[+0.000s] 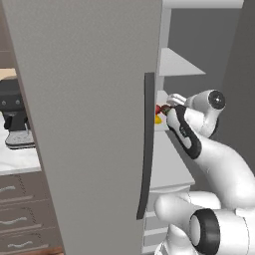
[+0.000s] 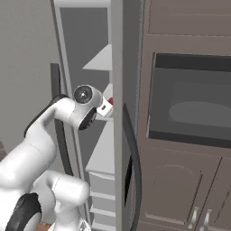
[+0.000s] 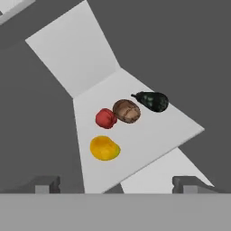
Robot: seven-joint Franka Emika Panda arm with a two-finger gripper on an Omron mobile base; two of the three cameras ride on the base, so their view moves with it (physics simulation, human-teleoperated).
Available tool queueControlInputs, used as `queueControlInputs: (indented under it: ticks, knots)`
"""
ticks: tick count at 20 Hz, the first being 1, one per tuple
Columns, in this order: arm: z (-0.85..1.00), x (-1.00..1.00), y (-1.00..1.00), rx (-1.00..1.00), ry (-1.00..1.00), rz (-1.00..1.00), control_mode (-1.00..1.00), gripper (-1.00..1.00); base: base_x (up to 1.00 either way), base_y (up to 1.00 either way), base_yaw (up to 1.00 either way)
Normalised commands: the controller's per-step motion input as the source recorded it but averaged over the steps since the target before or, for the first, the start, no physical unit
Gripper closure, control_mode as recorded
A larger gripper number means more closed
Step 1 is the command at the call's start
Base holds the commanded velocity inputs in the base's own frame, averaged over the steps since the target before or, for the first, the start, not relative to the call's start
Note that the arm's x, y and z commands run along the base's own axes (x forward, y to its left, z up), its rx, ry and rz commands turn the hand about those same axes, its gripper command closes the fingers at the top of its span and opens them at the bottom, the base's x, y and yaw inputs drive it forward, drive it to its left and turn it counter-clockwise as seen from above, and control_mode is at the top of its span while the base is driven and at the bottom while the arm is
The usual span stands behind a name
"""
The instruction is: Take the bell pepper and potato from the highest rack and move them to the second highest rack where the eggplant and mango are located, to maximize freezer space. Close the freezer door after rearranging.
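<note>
Pale grey shelf inside the freezer, carrying all four items together. Bell pepper touching the potato at its 2 o'clock; eggplant just beside the potato, further toward 2 o'clock. Mango apart, at 6 o'clock from the pepper. Tool hovering clear of the shelf, fingertips spread wide, holding nothing. Freezer door standing open, dark bar handle along its edge.
</note>
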Motion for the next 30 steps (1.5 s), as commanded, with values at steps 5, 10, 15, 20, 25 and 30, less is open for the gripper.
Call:
queueControlInputs:
  ticks: [5, 10, 15, 20, 25, 30]
  knots:
    - [0.42, -1.00, 0.00, 0.01, 0.17, 0.01, -1.00, -1.00, 0.00, 0.00, 0.00]
    - [0.07, -0.92, 0.13, 0.00, 0.11, 0.08, -1.00, -1.00, 0.00, 0.00, 0.00]
    - [0.00, -0.78, 0.01, 0.00, 0.04, 0.14, -1.00, -1.00, 0.00, 0.00, 0.00]
    - [0.00, -0.50, 0.00, 0.00, 0.01, 0.07, -1.00, -1.00, 0.00, 0.00, 0.00]
    - [0.00, -0.20, 0.00, 0.00, 0.00, 0.00, 1.00, -1.00, -0.80, 0.02, 0.00]
    - [0.00, 0.00, 0.00, 0.00, 0.00, 0.00, 1.00, -1.00, -0.88, -0.08, 0.02]
